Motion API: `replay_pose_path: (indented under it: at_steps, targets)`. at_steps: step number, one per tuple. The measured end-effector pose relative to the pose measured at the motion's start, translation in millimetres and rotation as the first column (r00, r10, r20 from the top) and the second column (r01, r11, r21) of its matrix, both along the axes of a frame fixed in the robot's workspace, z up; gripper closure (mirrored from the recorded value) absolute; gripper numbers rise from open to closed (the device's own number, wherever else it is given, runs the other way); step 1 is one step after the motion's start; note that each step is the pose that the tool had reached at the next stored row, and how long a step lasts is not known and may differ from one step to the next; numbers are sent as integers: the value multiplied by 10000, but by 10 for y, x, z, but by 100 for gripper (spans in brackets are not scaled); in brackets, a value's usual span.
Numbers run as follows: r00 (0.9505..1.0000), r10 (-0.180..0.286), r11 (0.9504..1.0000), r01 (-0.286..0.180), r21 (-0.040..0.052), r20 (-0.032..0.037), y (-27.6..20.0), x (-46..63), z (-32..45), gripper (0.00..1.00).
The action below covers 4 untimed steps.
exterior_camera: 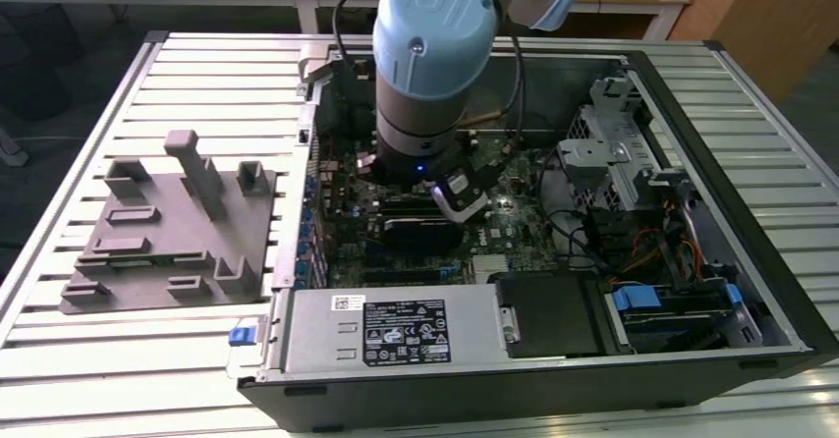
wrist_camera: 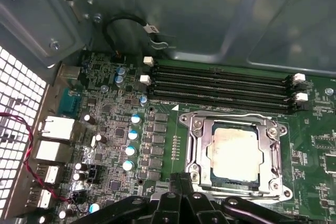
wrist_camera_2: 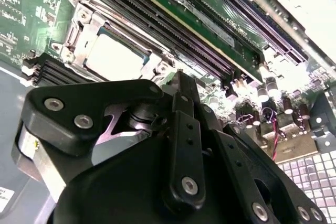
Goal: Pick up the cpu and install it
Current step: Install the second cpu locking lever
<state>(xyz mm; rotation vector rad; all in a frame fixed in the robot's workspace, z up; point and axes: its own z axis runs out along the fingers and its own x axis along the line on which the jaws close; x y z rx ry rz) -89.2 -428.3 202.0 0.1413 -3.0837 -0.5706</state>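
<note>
The cpu point(wrist_camera: 234, 151) is seen seated in the motherboard socket point(wrist_camera: 234, 156), inside the open computer case point(exterior_camera: 734, 301). It appears as a flat square chip with a pale, dull-shining metal top, framed by a silver metal bracket with screws at its corners; it is also seen in the second wrist view point(wrist_camera_2: 113, 56).

The gripper point(wrist_camera: 181, 195) is held above the motherboard point(wrist_camera: 121, 145), just beside the socket edge that lies farthest from the black memory slots point(wrist_camera: 220, 85). The cpu thus lies just beyond the jaw tips, toward those slots. The jaws are seen drawn together at their tips, with nothing clamped between them.

The grey plastic fixture block point(exterior_camera: 171, 232) rests on the slatted metal desk point(exterior_camera: 79, 114), outside the case.
</note>
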Motion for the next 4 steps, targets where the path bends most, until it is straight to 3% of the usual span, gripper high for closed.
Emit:
replay_pose_path:
  at_steps: [4]
  targets:
    - [10000, 0, 10000, 0, 4, 2, 1, 0, 8, 89]
